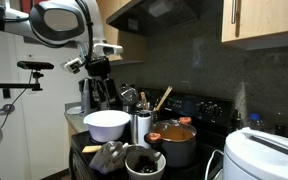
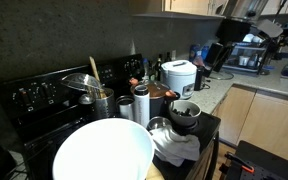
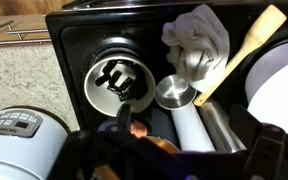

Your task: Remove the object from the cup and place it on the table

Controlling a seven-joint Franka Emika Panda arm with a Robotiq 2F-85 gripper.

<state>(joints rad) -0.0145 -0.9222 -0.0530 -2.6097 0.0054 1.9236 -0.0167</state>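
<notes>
We note the gripper hanging high, well apart from the cup; it is fully open.

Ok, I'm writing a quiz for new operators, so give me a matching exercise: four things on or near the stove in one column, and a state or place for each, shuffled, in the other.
Things:
1. bowl
2. cloth
3. rice cooker
4. white cup

States or places:
a. on the counter
b. holds small things
c. plainly empty
d. crumpled

Pairs: 1-c, 2-d, 3-a, 4-b.
</notes>
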